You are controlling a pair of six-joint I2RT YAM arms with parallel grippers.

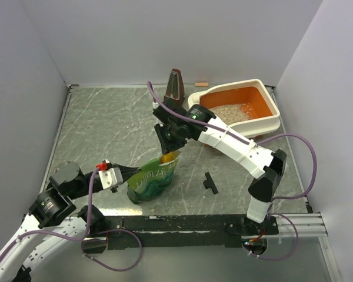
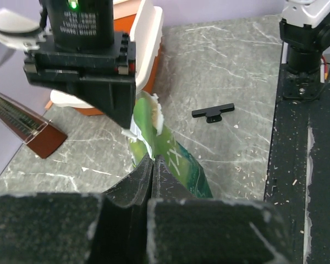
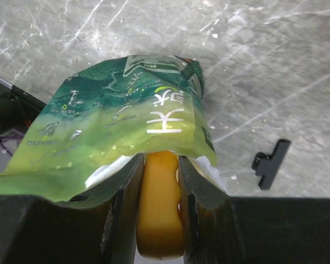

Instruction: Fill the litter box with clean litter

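Note:
The litter box (image 1: 272,106), cream outside and orange inside, stands at the back right with a patch of pale clean litter (image 1: 228,111) on its floor. A crinkly green bag (image 1: 153,181) stands near the front centre. My left gripper (image 1: 131,174) is shut on the bag's left edge; in the left wrist view its jaws (image 2: 153,160) pinch the green film (image 2: 179,162). My right gripper (image 1: 168,150) hangs over the bag's mouth, shut on the orange scoop's handle (image 3: 160,203). The scoop's bowl is hidden inside the bag (image 3: 115,126).
A brown metronome-shaped object (image 1: 175,88) stands behind the right gripper, left of the box. A small wooden block (image 1: 202,84) lies by the back wall. A black clip (image 1: 210,182) lies right of the bag. Walls close in three sides.

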